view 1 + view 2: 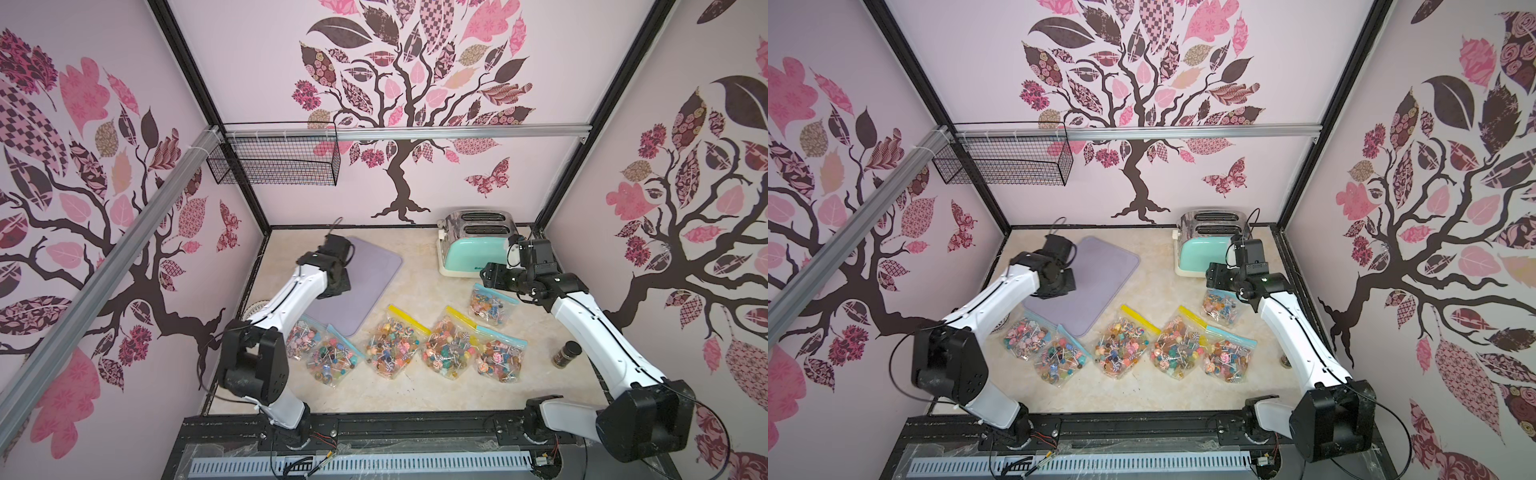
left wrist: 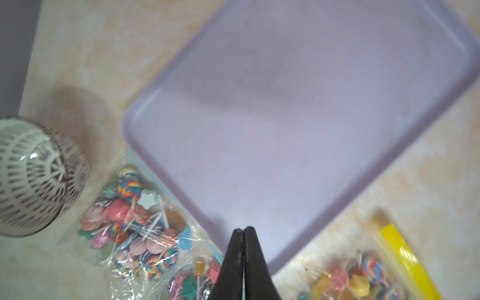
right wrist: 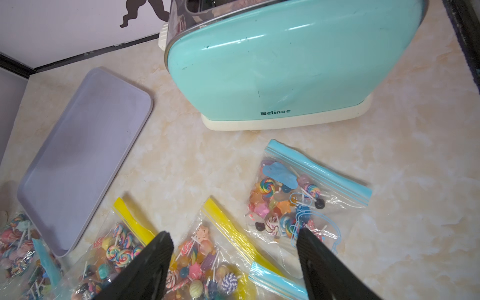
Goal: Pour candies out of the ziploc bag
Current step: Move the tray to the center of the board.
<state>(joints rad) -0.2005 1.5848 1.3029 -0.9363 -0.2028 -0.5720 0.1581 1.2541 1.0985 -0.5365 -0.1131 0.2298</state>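
My right tool (image 3: 233, 232) hangs open by the ziploc bag (image 3: 285, 202) nearest the toaster (image 3: 285, 65); left tool (image 2: 243, 230) closed. Bag limp, slippery, probably light: I'd pinch a bottom corner.

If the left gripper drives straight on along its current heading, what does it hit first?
Most likely the purple tray. The shut left gripper points down at its bare floor near a corner, with candy bags off to the sides. Its height above the tray is unclear.
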